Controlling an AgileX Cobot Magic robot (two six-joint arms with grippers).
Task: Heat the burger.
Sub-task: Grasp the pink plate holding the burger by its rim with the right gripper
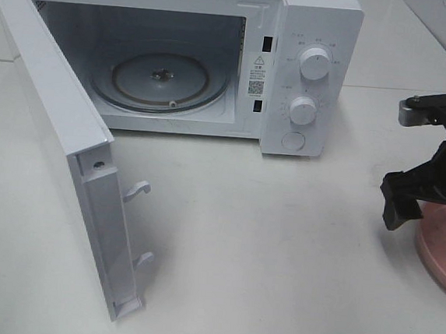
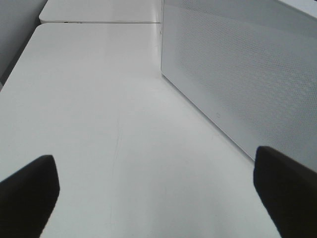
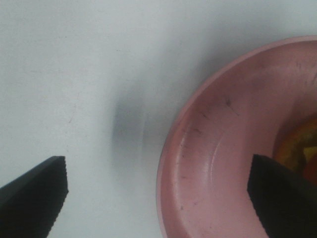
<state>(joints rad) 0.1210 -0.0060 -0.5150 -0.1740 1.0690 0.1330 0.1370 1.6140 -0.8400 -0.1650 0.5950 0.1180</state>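
Note:
Only a sliver of the burger (image 3: pixel 301 146) shows, an orange, yellow and red patch at the edge of the right wrist view. It rests on a round pink plate (image 3: pixel 213 148). My right gripper (image 3: pixel 157 198) hangs open over the plate's rim, one finger over the table and the other over the plate, holding nothing. In the exterior high view the right gripper (image 1: pixel 437 203) is at the far right above the plate (image 1: pixel 444 253), and the burger is hidden there. My left gripper (image 2: pixel 158 198) is open and empty above the bare table, beside the microwave's open door.
The white microwave (image 1: pixel 314 65) stands at the back, its door (image 1: pixel 55 121) swung wide toward the front left. Inside is a bare glass turntable (image 1: pixel 160 79). The door's edge with two latch hooks (image 1: pixel 139 191) juts out over the table (image 1: pixel 262 256).

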